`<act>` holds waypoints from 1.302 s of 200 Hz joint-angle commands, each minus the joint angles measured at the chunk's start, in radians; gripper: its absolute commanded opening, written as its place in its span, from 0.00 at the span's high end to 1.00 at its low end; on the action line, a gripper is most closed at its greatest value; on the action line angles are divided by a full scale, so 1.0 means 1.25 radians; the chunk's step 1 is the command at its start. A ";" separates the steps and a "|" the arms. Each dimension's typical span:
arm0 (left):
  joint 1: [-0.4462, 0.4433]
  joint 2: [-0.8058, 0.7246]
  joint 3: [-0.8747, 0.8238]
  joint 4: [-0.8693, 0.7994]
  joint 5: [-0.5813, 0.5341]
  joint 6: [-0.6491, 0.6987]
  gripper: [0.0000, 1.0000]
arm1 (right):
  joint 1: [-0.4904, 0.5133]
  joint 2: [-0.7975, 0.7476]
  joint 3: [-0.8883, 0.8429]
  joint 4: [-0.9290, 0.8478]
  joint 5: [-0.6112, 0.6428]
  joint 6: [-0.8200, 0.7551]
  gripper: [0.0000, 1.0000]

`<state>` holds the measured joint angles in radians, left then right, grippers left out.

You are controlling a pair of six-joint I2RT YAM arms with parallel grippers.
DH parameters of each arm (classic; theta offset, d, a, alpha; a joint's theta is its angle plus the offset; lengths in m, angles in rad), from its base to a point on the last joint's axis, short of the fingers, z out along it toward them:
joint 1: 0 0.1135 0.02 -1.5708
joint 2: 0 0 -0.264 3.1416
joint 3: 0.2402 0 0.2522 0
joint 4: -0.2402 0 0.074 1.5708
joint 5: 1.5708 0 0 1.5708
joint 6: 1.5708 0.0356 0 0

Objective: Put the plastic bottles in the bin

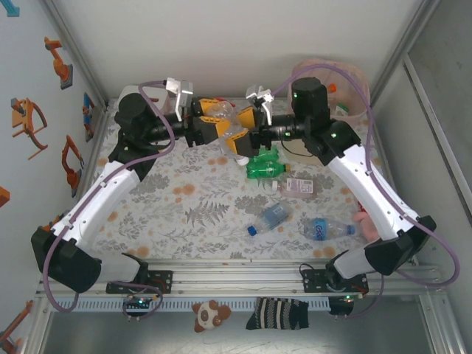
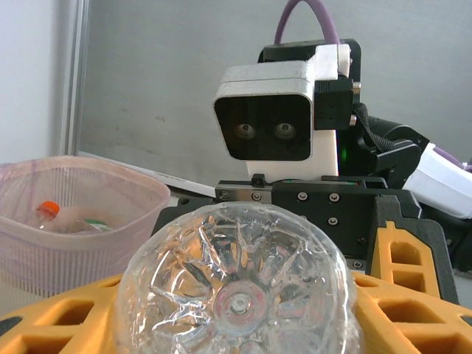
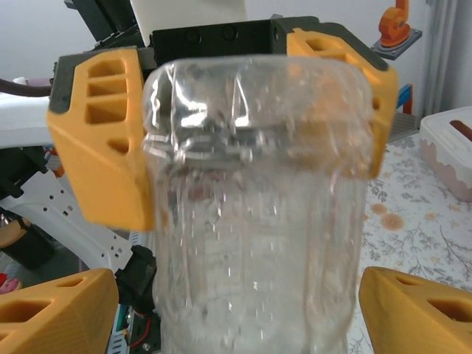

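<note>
A clear crumpled plastic bottle hangs in the air at the back middle of the table, between both grippers. My left gripper is shut on its base end; the ribbed base faces the left wrist camera. My right gripper is open around the bottle's body, its yellow fingers standing off on either side. The bin, with its pink liner, stands at the back right and holds an orange-capped bottle. Several more bottles lie on the table: green, pink-labelled, and two blue-labelled.
A white tissue box sits on the floral cloth at the right of the right wrist view. A pinkish toy lies partly under the right arm. Orange tools hang on the left wall.
</note>
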<state>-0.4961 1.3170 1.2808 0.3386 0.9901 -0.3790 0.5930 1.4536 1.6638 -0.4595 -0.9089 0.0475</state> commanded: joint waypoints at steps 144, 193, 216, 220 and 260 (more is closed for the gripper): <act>-0.009 -0.001 0.014 0.054 0.031 0.011 0.39 | 0.018 0.016 0.039 0.019 -0.015 0.044 0.45; 0.011 -0.039 -0.021 0.032 -0.047 0.020 0.25 | -0.004 0.009 0.052 -0.006 0.046 0.043 0.45; 0.022 -0.066 -0.039 0.000 -0.098 0.042 0.24 | -0.039 0.008 0.066 -0.028 0.077 0.048 0.45; 0.024 -0.070 -0.042 -0.006 -0.105 0.045 0.24 | -0.047 0.009 0.069 -0.032 0.084 0.049 0.45; 0.032 -0.090 -0.059 -0.024 -0.122 0.050 0.23 | -0.178 0.042 0.131 -0.060 0.147 0.146 0.45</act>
<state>-0.4618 1.2346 1.2224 0.3172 0.8631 -0.3435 0.4603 1.4803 1.7493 -0.5140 -0.7910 0.1383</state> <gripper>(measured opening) 0.766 0.552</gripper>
